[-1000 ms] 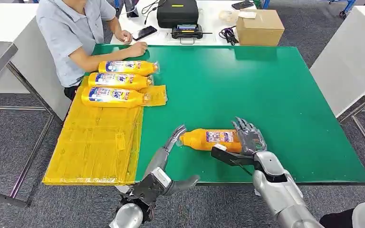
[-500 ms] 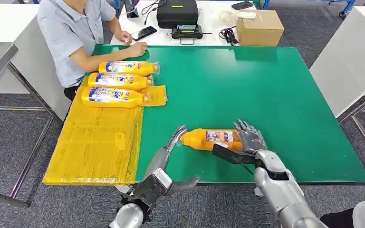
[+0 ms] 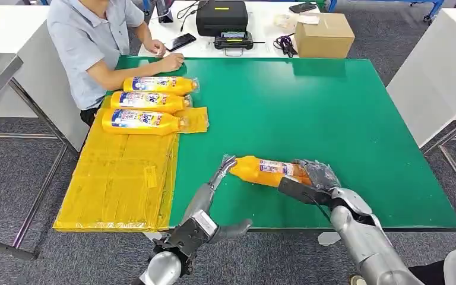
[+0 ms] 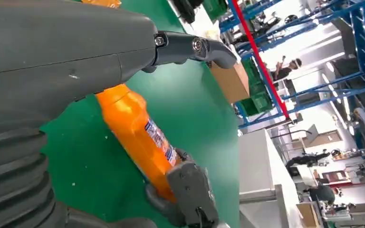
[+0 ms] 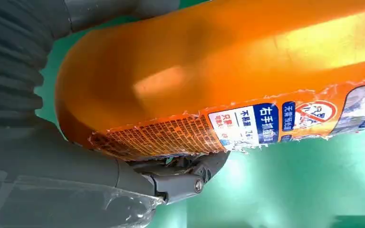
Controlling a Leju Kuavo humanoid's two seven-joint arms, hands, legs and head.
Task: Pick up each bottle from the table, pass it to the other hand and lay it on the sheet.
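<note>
One orange bottle is held in the right hand above the near part of the green surface, tilted, its neck end pointing toward the robot's left. Right hand's fingers wrapped around the bottle's base end, thumb underneath; the right wrist view confirms the grip, with the label facing the camera. Left hand reaches in from the near edge, fingers stretched out and slightly apart, the tips at the bottle's neck end as the pictures show it; cannot tell whether they touch it or how far off they are. It grips nothing, thumb held out to the side. Three more bottles lie side by side at the far end of the yellow sheet, which covers the surface's left edge and hangs over it. A person in a light blue shirt sits at the far left corner, one hand resting on the green surface. Behind, on a white surface: a black case, a cardboard box, a phone and some cables. Grey carpet floor around.
</note>
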